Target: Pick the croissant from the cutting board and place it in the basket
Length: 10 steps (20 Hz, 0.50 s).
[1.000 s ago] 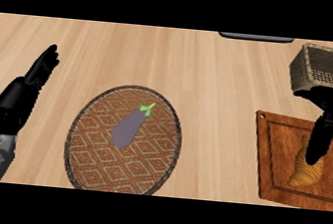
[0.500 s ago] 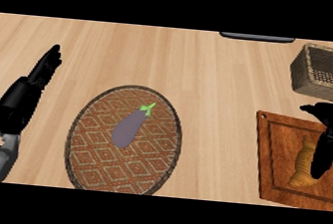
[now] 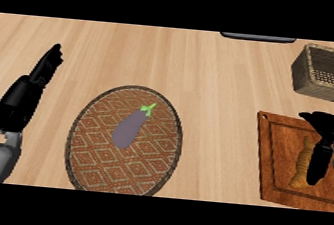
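Fingers, right: the fingers (image 3: 319, 167) of my right hand (image 3: 324, 129) are stretched out straight and point toward 6 o'clock. They lie along the 3 o'clock side of the croissant (image 3: 302, 165), not curled round it; I cannot tell whether they touch it.
Fingers, left: my left hand (image 3: 21, 104) rests at the 9 o'clock edge of the view. Its fingers (image 3: 46, 65) are straight and relaxed, point toward 12 to 1 o'clock and hold nothing.
Croissant place: it lies on the cutting board (image 3: 276, 172), in the board's 9 o'clock half, part hidden by my fingers.
Around it: the board sits on the bench (image 3: 203, 72) at the view's 4 o'clock. The basket (image 3: 323, 73) stands at 12 o'clock from the croissant, off the board and well apart from it.
In the way: the back of my own right hand sits at the croissant's 12 to 1 o'clock end, between it and the basket; beyond that is bare bench.
Further off: at 9 o'clock from the board lies a patterned plate (image 3: 97, 159) with an eggplant (image 3: 126, 131) on it, green stem toward 1 o'clock. A dark object (image 3: 258, 37) shows at the 12 o'clock edge.
Croissant axis: its long axis runs nearly 12 to 6 o'clock, in line with my fingers.
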Available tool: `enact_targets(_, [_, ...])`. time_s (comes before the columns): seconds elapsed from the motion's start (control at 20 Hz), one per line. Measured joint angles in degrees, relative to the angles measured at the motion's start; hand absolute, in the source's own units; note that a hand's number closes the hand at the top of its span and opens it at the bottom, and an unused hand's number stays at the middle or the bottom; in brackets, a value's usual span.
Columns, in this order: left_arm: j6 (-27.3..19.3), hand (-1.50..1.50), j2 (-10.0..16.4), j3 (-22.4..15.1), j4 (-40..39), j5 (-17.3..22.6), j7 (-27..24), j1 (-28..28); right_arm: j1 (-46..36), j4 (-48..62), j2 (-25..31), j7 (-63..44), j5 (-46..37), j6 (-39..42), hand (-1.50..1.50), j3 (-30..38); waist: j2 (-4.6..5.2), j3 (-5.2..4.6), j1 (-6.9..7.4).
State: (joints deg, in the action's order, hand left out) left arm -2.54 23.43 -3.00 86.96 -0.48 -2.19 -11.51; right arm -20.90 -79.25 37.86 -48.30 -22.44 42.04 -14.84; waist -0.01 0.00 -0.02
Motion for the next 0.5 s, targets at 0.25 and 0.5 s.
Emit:
enact_targets(0.25, [1.3, 0.00, -0.9, 1.4, 2.6, -1.0, 1.5, 1.1, 0.9, 2.0, -2.4, 2.4, -4.6, -0.9, -1.50, 1.8, 0.01, 0.01, 0.15])
enact_targets(0.5, [2.4, 0.00, -2.4, 2.6, 1.7, -2.3, 1.9, 0.1, 4.3, -0.3, -4.1, 3.6, -7.2, -1.4, -1.50, 3.8, -0.01, 0.00, -0.02])
